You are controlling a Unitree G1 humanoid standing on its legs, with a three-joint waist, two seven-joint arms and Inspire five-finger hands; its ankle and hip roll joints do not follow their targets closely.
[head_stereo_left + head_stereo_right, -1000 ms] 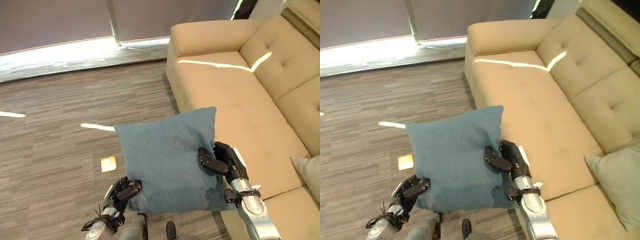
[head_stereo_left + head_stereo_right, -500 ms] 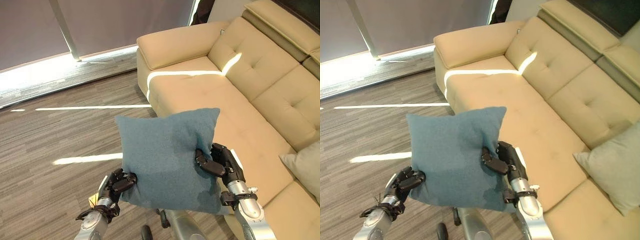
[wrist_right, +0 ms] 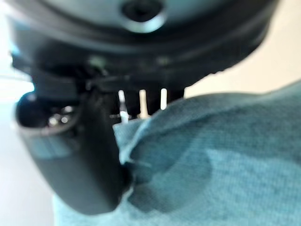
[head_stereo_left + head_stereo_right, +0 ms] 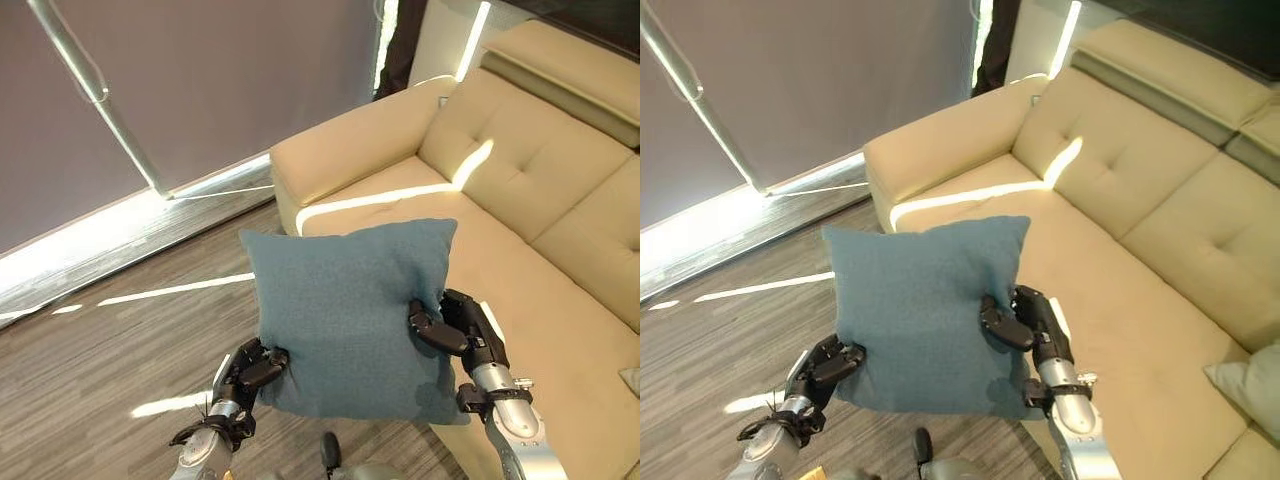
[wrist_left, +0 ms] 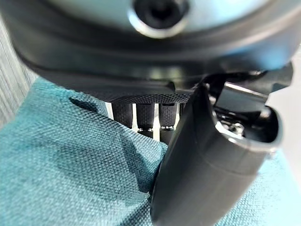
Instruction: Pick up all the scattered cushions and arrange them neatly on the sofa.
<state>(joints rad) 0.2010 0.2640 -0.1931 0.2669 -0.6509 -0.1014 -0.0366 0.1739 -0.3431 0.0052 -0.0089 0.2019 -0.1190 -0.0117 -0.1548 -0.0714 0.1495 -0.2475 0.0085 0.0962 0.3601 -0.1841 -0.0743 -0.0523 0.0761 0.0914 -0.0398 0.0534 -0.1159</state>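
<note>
One cushion: teal-blue cushion [image 4: 350, 315], square, coarse woven cloth, plump, creased where it is pinched.
Facing: held upright with its flat face toward the camera; roughly square, so no clear long axis; top edge about level, corners up.
Place: in the air between floor [image 4: 110, 340] and the front edge of the beige sofa [image 4: 520, 230], touching neither.
Left robot hand [image 4: 250, 368]: fingers and thumb curled onto the cushion's lower left corner, cloth pinched between them.
Right robot hand [image 4: 450, 332]: thumb across the front, fingers behind, clamped on the cushion's right edge, low down.
Second cushion: pale grey cushion [image 4: 1250, 385] lying on the sofa seat, well apart.
</note>
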